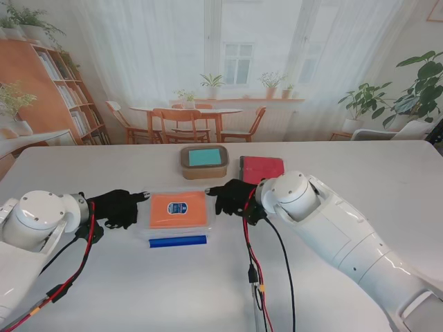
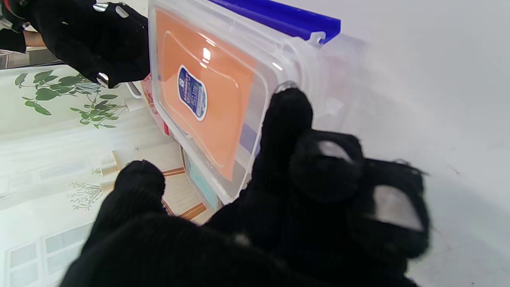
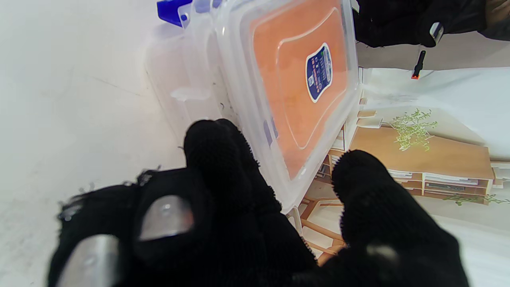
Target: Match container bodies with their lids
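White tabletop; left hand (image 1: 118, 207) and right hand (image 1: 234, 197) clasp clear rectangular orange-lidded box (image 1: 179, 211).

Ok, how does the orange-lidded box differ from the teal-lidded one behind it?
The orange-lidded box has clear walls and a blue clip; the teal-lidded box has tan walls and no clip that shows. The orange one sits between the left hand and right hand; the teal one stands farther from me, untouched. Both are rectangular with lids on.
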You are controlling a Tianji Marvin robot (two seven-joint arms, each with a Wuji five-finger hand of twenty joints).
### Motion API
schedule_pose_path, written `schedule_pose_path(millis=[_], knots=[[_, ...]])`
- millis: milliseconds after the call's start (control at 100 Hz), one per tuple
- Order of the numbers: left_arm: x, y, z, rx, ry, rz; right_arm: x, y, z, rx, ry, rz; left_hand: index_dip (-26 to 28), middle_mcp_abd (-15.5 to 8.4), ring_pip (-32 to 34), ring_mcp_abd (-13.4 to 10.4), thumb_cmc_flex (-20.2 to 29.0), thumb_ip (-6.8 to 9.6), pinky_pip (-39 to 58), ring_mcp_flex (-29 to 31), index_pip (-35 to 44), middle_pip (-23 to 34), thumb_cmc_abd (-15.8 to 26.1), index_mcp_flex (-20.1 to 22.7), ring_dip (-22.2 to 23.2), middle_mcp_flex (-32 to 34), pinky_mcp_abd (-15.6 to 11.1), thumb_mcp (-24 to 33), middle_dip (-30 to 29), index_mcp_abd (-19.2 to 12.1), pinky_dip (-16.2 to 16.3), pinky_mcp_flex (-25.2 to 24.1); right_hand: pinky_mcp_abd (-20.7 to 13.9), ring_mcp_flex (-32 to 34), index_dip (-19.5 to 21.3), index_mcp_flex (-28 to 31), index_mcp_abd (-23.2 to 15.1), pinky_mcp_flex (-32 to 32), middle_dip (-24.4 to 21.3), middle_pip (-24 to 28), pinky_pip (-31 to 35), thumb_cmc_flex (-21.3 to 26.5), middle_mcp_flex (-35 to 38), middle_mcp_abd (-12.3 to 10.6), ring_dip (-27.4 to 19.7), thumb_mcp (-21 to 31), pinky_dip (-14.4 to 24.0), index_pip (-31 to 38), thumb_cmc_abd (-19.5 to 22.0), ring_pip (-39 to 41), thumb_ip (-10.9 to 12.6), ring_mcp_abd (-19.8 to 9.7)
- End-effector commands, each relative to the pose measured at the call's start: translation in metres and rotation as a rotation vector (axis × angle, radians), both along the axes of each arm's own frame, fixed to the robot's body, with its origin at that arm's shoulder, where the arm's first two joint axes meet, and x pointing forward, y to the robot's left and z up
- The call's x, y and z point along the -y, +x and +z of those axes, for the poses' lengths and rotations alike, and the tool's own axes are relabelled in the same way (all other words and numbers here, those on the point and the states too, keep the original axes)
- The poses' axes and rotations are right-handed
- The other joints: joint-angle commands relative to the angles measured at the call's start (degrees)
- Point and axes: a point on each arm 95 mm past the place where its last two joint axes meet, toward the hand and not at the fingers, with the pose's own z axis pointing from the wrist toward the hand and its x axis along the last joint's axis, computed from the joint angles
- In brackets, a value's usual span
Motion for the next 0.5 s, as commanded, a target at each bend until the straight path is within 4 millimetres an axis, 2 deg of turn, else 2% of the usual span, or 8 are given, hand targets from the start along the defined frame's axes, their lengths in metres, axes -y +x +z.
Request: schedule_pose_path(millis=[0,490], knots=[[0.023,0.001,0.004,0.015,-0.047,-0.047,-0.033,-0.006,0.015,0.009,0.066,0.076,-1.32,-4.38,3.84,4.33,-2.21,-1.93,14.65,0.43,-3.74,2.59,-0.08,2.70,0.05,-0.91,-13.85,-1.14,-0.11,-19.28,-0.74,1.52,-21.38,-0.05,-1.92,1.94,0.99,2.76,0.08,3.69,12.09,-0.37,1.25,4.81,0.23,0.31,0.27,-2.94,-0.79,5.49,0.21,-6.08],[0.024,0.010,-0.003,-0.020,-0.027,-0.041,-0.032,0.005,0.014,0.009,0.022,0.086,-1.30,-4.34,3.86,4.36,-2.21,-1.94,14.65,0.46,-3.61,2.62,-0.17,2.61,0.01,-0.89,-13.95,-1.19,-0.13,-19.13,-0.75,1.58,-21.51,-0.04,-1.93,1.88,1.04,2.77,0.07,3.70,12.09,-0.49,1.23,4.82,0.21,0.30,0.26,-2.98,-0.71,5.47,0.20,-6.17]])
